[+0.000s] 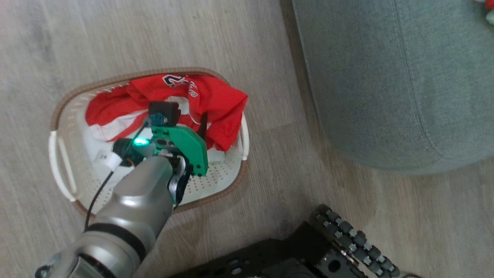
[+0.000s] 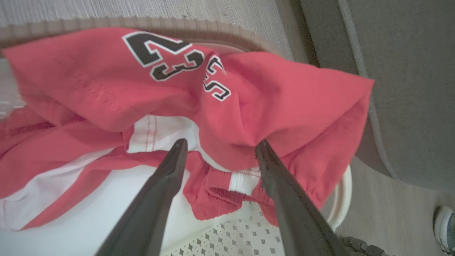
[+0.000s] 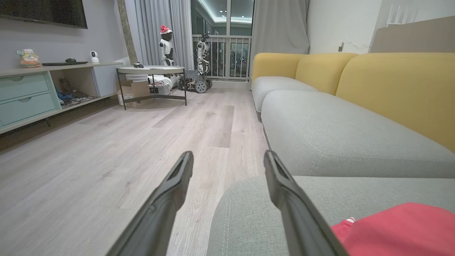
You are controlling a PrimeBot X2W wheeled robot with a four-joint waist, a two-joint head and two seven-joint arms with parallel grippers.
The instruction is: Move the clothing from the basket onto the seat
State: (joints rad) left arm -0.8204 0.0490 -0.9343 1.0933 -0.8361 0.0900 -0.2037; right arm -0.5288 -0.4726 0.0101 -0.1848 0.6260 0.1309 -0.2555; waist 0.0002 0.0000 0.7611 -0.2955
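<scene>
Left wrist view: left hand (image 2: 221, 143) down inside laundry basket (image 2: 213, 28), fingers spread wide, nothing gripped. Tips meet fold of red "23" jersey (image 2: 106, 89); ribbed waistband bunch (image 2: 227, 193) sits between fingers, just short of tips. Judgement: push slightly deeper, straddle thick fold, close fully, lift straight up clear of rim. Seat cushion (image 2: 408, 71) lies right of hand, beyond basket. Right hand (image 3: 229, 156) spread, empty, above seat; second red garment (image 3: 398, 227) just beside it.

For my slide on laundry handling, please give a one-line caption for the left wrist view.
Open left gripper with fingertips at the red clothing in the white basket, beside the seat.
</scene>
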